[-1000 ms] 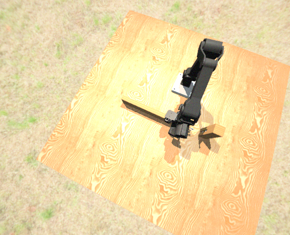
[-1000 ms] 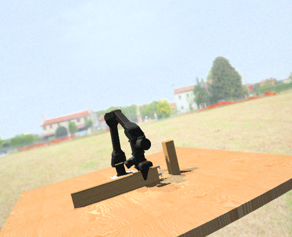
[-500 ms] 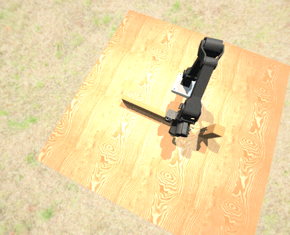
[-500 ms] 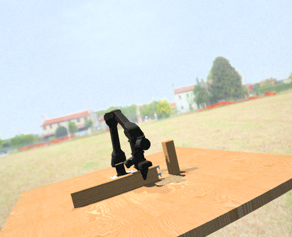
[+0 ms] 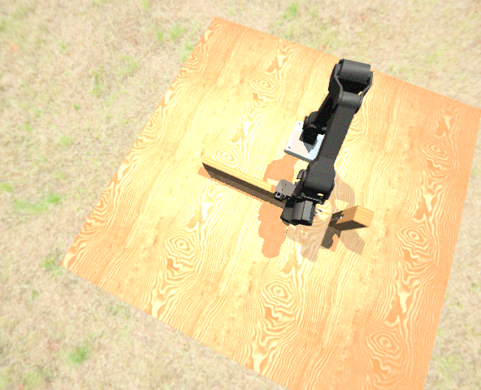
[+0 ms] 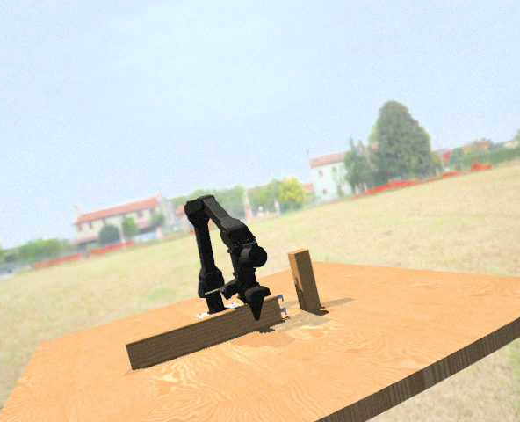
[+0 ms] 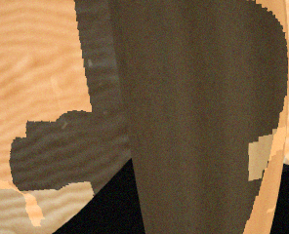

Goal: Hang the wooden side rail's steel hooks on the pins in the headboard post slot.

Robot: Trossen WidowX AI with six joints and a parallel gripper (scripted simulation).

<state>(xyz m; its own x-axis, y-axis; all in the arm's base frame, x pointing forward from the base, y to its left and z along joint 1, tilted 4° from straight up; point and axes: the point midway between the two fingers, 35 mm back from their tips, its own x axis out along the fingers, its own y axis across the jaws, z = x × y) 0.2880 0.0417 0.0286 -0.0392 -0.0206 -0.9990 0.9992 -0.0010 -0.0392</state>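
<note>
The wooden side rail (image 5: 236,173) (image 6: 197,333) runs across the table (image 5: 190,293) (image 6: 387,317), and its far left end rests on the wood. My gripper (image 5: 303,213) (image 6: 256,312) is shut on the rail near its hooked end and holds that end slightly raised. The two steel hooks (image 6: 282,305) point at the upright headboard post (image 5: 357,215) (image 6: 305,281) and stand a short gap away from it. The post's slot and pins are not clear in any view. In the wrist view the rail (image 7: 197,124) fills the middle as a dark band over the table (image 7: 34,39).
The arm's white base plate (image 5: 295,149) sits behind the rail near the table's middle. The arm leans over the rail's hooked end and casts shadows by the post. Grass surrounds the table on all sides.
</note>
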